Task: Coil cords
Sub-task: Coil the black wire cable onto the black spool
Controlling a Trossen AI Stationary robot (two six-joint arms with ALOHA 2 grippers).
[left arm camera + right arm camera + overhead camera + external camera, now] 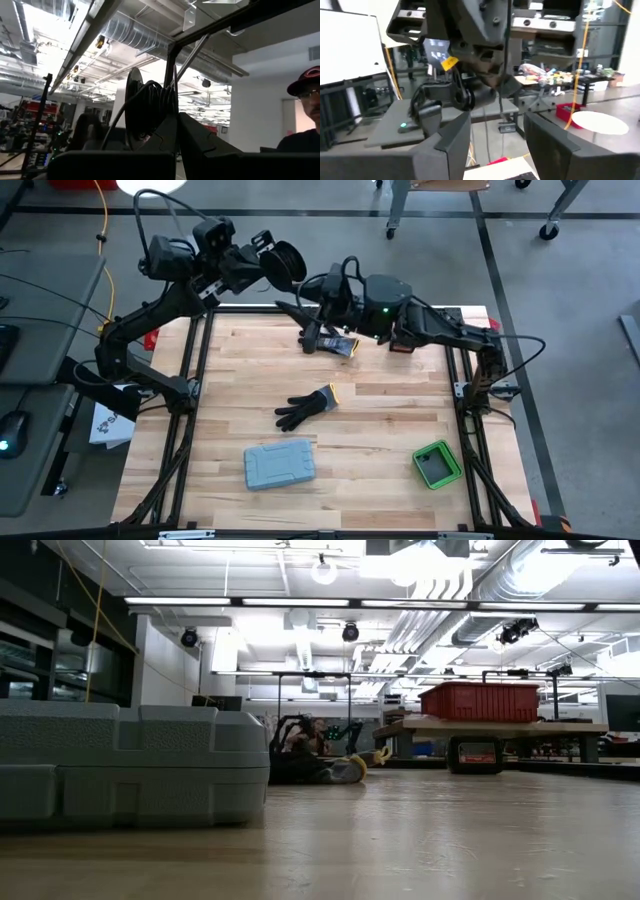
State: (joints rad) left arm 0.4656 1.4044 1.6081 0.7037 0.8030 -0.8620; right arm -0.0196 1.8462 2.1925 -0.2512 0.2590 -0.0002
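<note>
The left end effector (pixel 283 264) is raised over the far edge of the counter (pixel 380 430), clenched on the coiled cord (pixel 150 112), a black ring-shaped bundle seated between its fingers (pixel 200 137). The right end effector (pixel 290 310) sits just beside it at the far edge, fingers (pixel 452 132) spread and released, apparently holding nothing. One black work glove (pixel 305 407) lies mid-counter; another (pixel 328 340) lies under the right arm. A grey case (pixel 279 464) and a green container (pixel 437 464) rest near the front edge.
</note>
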